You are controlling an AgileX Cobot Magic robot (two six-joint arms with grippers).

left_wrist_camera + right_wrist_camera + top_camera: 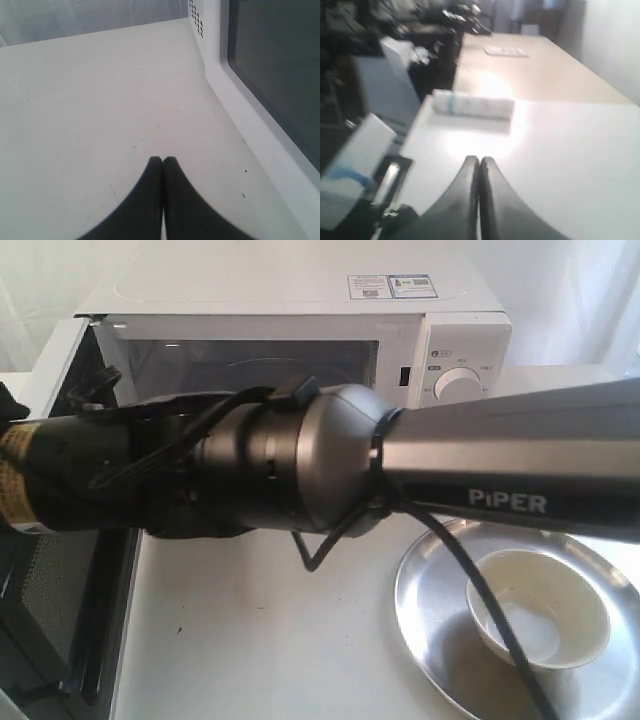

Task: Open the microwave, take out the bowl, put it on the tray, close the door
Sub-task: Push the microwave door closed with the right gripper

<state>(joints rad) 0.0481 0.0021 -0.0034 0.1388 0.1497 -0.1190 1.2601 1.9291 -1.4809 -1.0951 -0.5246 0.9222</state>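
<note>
At the back edge of the counter (260, 640): microwave (300, 290), white, cavity exposed; nothing is made out inside.

Toward the left edge: door (60, 600), swung wide open on its left hinge, inner mesh face shown in the exterior view. Its dark window is seen close by in the left wrist view.

Near the front right corner: tray (430, 600), silver, with the bowl (540, 615) set upright inside it, off centre toward the right rim. Removal and placing are judged done, and only the closing of the door is judged left.

Left gripper (162, 159): fingers pressed together, nothing held, poised well above bare counter just beside the door's outer face.

Right gripper (480, 159): fingers likewise pressed together and empty. The view is blurred. An arm (500, 470) is stretched across the middle toward the left edge, and its tip is hidden.

Handling, door: judged rigid and light on its hinge, with a latch likely to need a firm last press. The painted face is judged slippery under closed fingertips. Contact is best made on the white frame near the free edge, far from the hinge, not on the window. The handle is not seen.

Handling, bowl: judged glossy and breakable, with no further grip required.
</note>
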